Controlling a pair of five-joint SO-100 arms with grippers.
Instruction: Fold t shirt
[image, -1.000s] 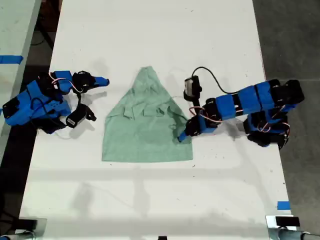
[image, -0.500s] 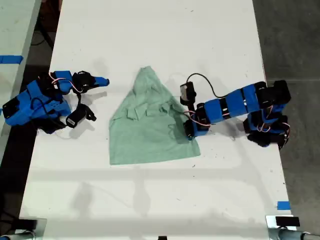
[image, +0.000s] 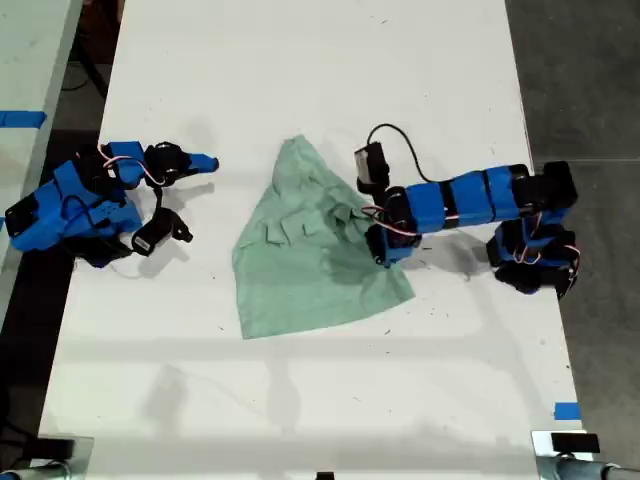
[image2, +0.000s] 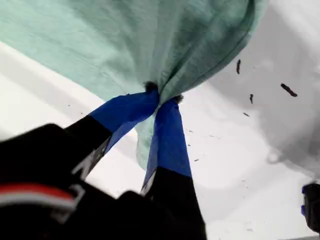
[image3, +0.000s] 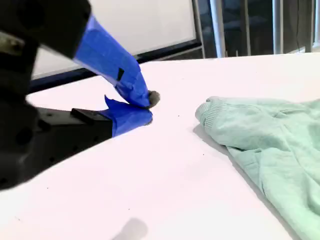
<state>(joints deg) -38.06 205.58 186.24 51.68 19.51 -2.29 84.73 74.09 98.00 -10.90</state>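
first tool (image2: 162, 96) clamped on the t shirt (image: 310, 250) hem should carry toward nine o'clock, low over the table (image: 300, 80); second tool (image3: 145, 106) idle, nearly closed, empty.

Table (image: 300, 60): under everything.
T shirt (image: 300, 260): mid-table, between the two arms, narrow end toward the exterior view's top.
My first gripper (image: 378, 252): on the shirt's edge at the exterior view's right, cloth between its jaws.
My second gripper (image: 190, 190): at the exterior view's left, apart from the shirt, over bare table.
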